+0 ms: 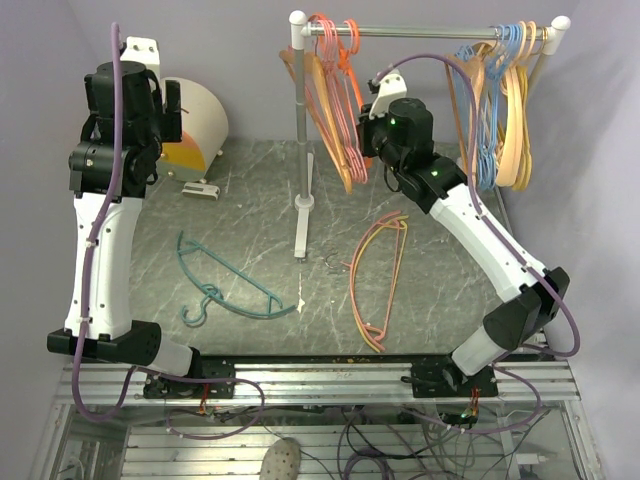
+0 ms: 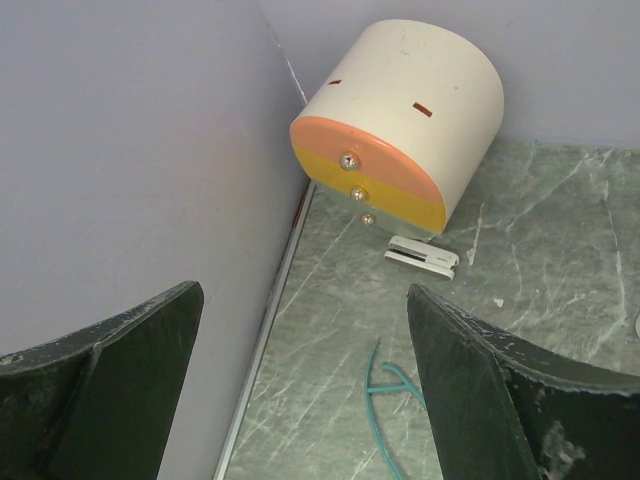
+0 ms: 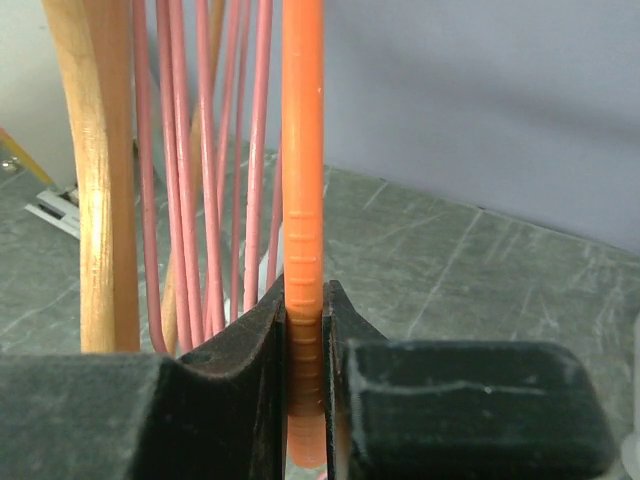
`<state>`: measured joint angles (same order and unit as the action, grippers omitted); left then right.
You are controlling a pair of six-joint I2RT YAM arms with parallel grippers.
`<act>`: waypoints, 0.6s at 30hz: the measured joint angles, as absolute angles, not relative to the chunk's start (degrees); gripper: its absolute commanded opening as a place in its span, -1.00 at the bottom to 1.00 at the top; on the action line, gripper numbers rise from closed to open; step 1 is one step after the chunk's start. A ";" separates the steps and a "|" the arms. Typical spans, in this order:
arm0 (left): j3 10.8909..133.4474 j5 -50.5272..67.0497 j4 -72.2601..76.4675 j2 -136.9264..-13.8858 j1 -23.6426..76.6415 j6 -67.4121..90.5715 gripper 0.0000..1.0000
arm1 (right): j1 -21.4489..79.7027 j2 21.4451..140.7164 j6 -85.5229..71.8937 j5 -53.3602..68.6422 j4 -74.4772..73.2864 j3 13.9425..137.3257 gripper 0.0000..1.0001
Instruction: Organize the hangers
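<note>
Crowding orange hanger (image 3: 303, 150): pink hangers (image 3: 207, 200) and wooden hanger (image 3: 100, 200) just left, all at left end of rail (image 1: 420, 33). Right gripper (image 3: 305, 330) pinches orange hanger, arm stretched up to rail. Left gripper (image 2: 305, 390) spread wide, empty, raised near cream drum (image 2: 410, 110) in back corner. Teal hanger (image 1: 240, 272), pink-yellow hangers (image 1: 390, 225) flat on table (image 1: 250, 200).

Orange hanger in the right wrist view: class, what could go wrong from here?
1. The right gripper is shut on the orange hanger, close beside the pink hangers; moving sideways could snag or unhook them.
2. Whether its hook sits on the rail cannot be told; opening might drop it.
3. The rack's thin pole could tip under a push.
</note>
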<state>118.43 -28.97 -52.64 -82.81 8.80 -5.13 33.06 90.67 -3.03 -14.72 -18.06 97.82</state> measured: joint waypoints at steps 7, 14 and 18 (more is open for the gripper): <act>118.30 -28.60 -52.66 -82.81 8.73 -5.15 0.89 | 33.04 91.92 -4.14 -8.64 -17.08 98.65 -1.00; 118.06 -27.79 -52.66 -82.83 8.69 -5.58 1.00 | 33.01 93.03 -4.19 -3.84 -16.88 99.39 -1.00; 115.48 -23.75 -51.96 -82.26 8.60 -7.97 0.99 | 32.97 93.65 -4.21 -3.18 -16.56 99.88 -0.37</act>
<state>115.48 -23.75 -51.96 -82.26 8.60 -7.97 32.97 93.65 -4.21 -3.18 -16.56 99.88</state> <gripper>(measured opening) 0.992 0.115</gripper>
